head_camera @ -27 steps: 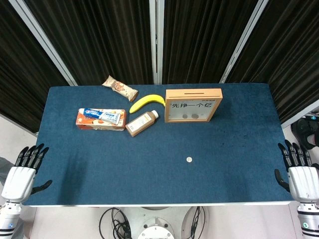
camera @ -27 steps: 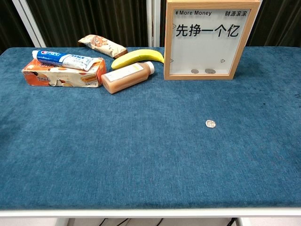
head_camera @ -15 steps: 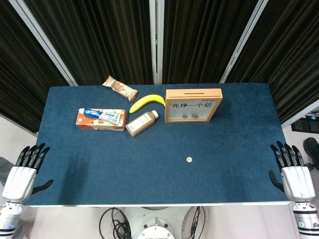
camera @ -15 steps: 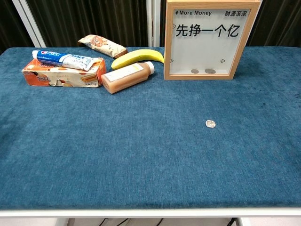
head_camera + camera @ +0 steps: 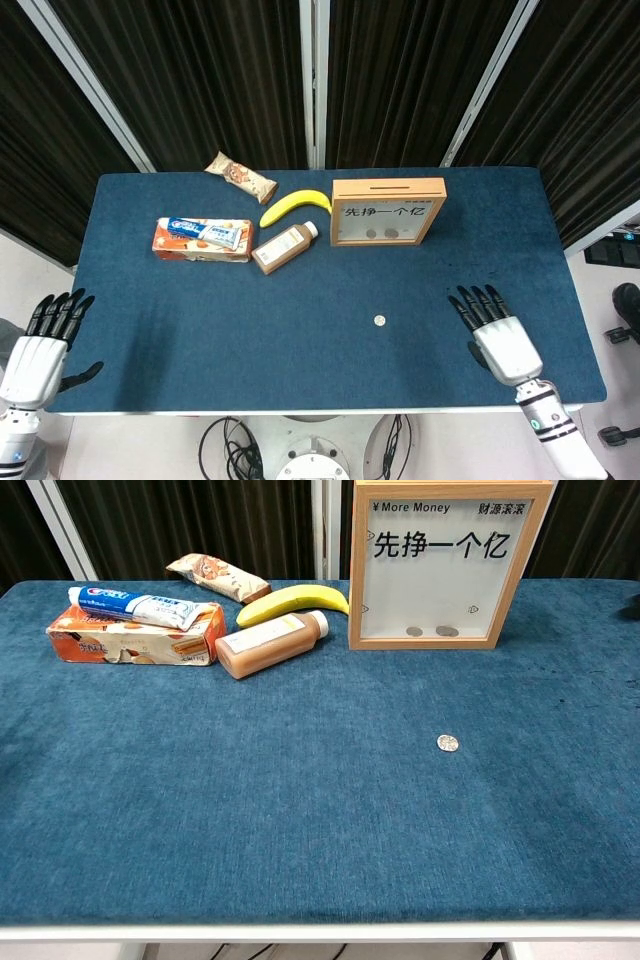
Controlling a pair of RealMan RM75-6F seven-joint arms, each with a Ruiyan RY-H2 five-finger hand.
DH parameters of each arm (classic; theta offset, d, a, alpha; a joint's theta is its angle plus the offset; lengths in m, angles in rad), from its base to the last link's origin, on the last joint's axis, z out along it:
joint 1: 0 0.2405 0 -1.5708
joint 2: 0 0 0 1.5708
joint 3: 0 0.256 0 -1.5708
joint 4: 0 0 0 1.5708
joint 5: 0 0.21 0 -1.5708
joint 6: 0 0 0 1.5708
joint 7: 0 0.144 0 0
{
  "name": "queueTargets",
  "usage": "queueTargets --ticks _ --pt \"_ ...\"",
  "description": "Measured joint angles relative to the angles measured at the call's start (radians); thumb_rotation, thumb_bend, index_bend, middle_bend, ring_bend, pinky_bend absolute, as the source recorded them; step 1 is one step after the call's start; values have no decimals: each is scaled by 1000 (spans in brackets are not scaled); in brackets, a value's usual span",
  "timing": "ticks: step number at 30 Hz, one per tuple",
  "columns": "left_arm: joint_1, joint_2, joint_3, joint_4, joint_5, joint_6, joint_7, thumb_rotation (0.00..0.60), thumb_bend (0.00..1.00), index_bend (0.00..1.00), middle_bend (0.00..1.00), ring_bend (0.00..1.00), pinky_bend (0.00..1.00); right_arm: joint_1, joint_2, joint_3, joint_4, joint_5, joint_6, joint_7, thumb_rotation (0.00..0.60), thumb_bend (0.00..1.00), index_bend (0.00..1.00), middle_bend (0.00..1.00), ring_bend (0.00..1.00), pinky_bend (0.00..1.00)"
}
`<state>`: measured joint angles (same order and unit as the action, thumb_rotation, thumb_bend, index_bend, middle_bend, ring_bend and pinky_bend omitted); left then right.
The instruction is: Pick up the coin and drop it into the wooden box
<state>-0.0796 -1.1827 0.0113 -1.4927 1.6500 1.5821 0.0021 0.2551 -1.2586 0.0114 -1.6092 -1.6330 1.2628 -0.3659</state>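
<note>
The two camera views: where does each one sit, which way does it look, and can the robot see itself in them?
Head view: high up, looking steeply down on the whole table; both the left hand and the right hand show.
Chest view: low at the table's near edge, looking across it toward the wooden box; only a bit of the right hand's fingertips shows, at the right edge.
Both share the coin, box, banana and the other groceries.

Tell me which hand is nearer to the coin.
Right. The right hand is over the table just to the side of the coin; the left hand waits off the near left corner.
</note>
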Motion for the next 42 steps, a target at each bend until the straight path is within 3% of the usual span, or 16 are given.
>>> queueTargets --ticks 6,14,26,42 --pt "4 3 -2 10 -17 -5 -15 600 125 15 0 0 0 96 -72 13 18 16 -147 -55 600 284 54 0 0 0" --pt "4 -1 -7 28 -26 -7 -36 600 124 14 0 0 0 176 -174 48 73 95 -239 -99 600 298 166 0 0 0" --pt "8 -1 -6 48 -29 -6 -68 600 124 15 0 0 0 214 -240 49 132 160 -278 -111 600 305 264 0 0 0" --pt "8 0 -7 67 -36 -11 -88 600 124 15 0 0 0 268 -319 48 216 194 -307 -62 600 321 299 0 0 0"
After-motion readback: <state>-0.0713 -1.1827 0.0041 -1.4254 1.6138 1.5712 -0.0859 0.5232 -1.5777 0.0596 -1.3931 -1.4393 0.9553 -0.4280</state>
